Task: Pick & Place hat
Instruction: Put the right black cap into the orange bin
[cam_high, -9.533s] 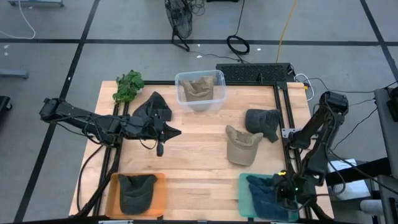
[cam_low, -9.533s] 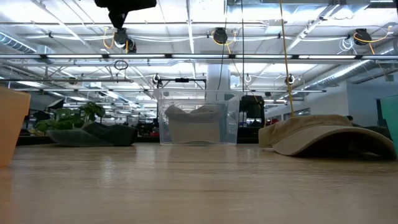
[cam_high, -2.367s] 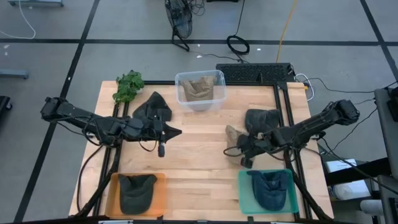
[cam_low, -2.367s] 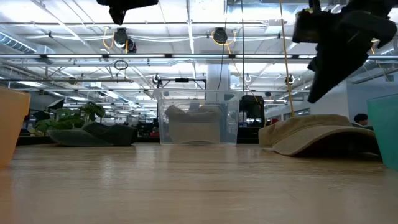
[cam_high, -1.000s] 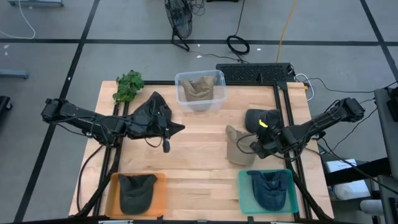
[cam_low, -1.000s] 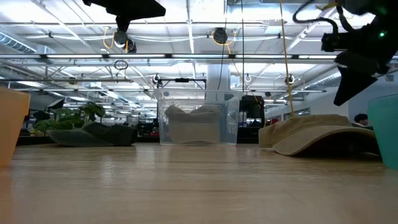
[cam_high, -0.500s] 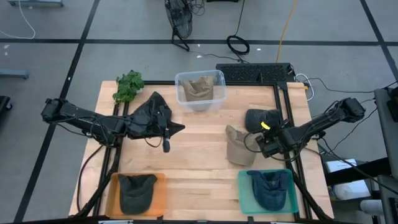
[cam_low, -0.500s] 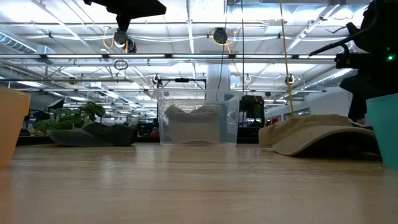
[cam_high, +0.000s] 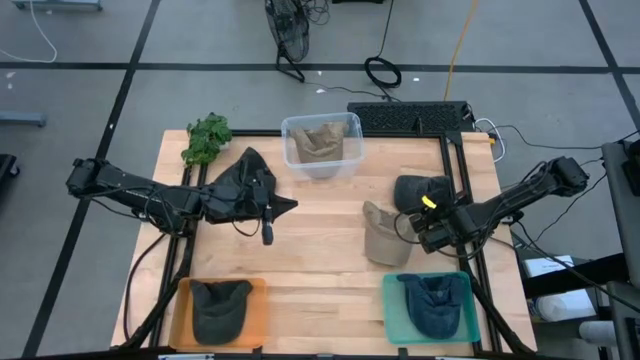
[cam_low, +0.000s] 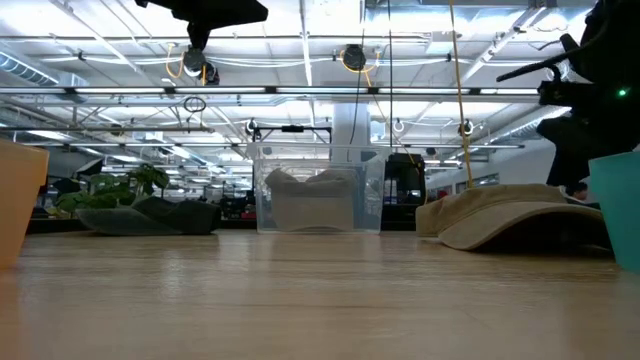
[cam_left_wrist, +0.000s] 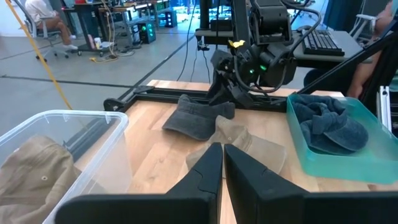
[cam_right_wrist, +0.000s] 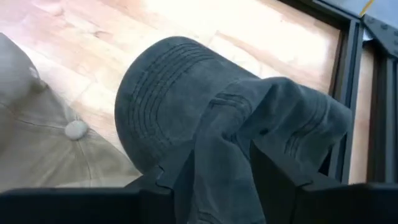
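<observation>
Grey hat (cam_right_wrist: 186, 93): soft, light, floppy cloth, likely to sag and fold rather than hold its shape. Not fragile, not slippery. Best taken at the stiffer brim or by a bunched ridge of cloth, pinched through both layers so that nothing slides out on the lift. Lies on the tabletop (cam_high: 320, 250) at its right side, close to the black frame rail, brim toward the tan hat (cam_high: 385, 235) just beside it. Crumpled, with one fold standing up.

Right gripper (cam_right_wrist: 214, 165) directly over that fold, fingers (cam_right_wrist: 168, 177) spread apart and straddling the raised cloth, one on each side. No squeeze on it yet, by the look of the gap. Probably the moment just ahead of a pinch, with the teal tray (cam_high: 465, 300) nearby as a likely goal; already holds a blue hat (cam_high: 432, 305).

Left gripper (cam_left_wrist: 222, 152) waiting over the tabletop's left side, fingers pressed together, nothing visible between them in its own wrist view.

Against the earlier frames: well before, right arm folded back over the near right corner, above the teal tray; later stretched out over the tan hat; now drawn slightly toward the right rail and settled by the grey hat. Fingers spread wider than a second ago. Grey hat, tan hat and clear bin (cam_high: 320, 145) in the same spots throughout.
</observation>
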